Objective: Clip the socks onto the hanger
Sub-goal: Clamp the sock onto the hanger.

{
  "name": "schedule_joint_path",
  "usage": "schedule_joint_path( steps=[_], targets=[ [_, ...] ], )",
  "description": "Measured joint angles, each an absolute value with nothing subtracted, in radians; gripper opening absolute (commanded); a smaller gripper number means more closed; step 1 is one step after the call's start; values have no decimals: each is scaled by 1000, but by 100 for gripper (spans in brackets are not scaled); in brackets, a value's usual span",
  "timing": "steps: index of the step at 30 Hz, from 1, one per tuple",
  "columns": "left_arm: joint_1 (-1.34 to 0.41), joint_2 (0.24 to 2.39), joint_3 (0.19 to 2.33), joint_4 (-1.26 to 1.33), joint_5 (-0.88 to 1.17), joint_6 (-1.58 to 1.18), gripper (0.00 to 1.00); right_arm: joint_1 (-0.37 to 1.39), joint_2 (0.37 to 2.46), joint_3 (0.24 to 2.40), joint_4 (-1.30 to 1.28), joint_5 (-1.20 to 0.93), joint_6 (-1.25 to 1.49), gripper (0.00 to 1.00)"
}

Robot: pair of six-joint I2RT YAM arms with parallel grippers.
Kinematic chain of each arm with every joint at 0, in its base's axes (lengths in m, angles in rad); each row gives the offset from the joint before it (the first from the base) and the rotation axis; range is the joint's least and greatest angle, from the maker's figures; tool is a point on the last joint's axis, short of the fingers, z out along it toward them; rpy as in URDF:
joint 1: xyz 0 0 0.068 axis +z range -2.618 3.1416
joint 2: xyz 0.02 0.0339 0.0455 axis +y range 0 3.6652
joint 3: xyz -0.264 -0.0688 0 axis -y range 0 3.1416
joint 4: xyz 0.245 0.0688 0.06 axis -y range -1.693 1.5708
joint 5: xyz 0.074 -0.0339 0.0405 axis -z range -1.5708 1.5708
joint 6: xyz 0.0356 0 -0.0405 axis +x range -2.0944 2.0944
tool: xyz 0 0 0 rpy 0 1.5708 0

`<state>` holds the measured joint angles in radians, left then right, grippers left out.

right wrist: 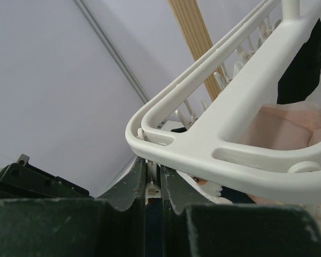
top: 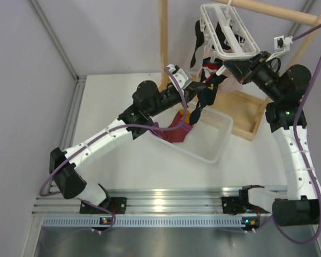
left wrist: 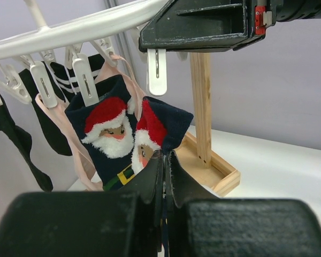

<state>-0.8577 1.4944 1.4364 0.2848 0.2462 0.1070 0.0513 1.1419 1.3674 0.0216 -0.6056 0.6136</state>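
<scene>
The white hanger (top: 224, 32) hangs from the wooden rack, with several dark socks pegged under it. My left gripper (left wrist: 165, 156) is shut on the edge of a navy Santa sock (left wrist: 159, 124) and holds it up just under a free white peg (left wrist: 157, 72). A second Santa sock (left wrist: 104, 136) hangs next to it from its own peg (left wrist: 88, 85). My right gripper (right wrist: 153, 167) is shut on a white peg (right wrist: 153, 184) at the corner of the hanger frame (right wrist: 230, 123). It shows in the left wrist view as the black block (left wrist: 203, 24) above the free peg. A maroon sock (top: 176, 128) lies in the basket.
A white slotted basket (top: 216, 142) sits under the hanger. The rack's wooden post (left wrist: 200, 101) and tray base (top: 249, 115) stand behind it. A pale pink garment (left wrist: 77, 150) and black socks (left wrist: 21, 139) hang on the hanger's left side. Walls close in at the left and back.
</scene>
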Motion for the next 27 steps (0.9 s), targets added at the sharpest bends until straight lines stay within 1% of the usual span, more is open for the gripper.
schedule_joint_path(
  steps=[12, 27],
  targets=[
    [-858, 1505, 1467, 293, 263, 107, 0, 51, 1146, 1361, 26, -612, 613, 0],
    [-858, 1567, 1522, 314, 277, 107, 0, 51, 1150, 1361, 38, -625, 630, 0]
  ],
)
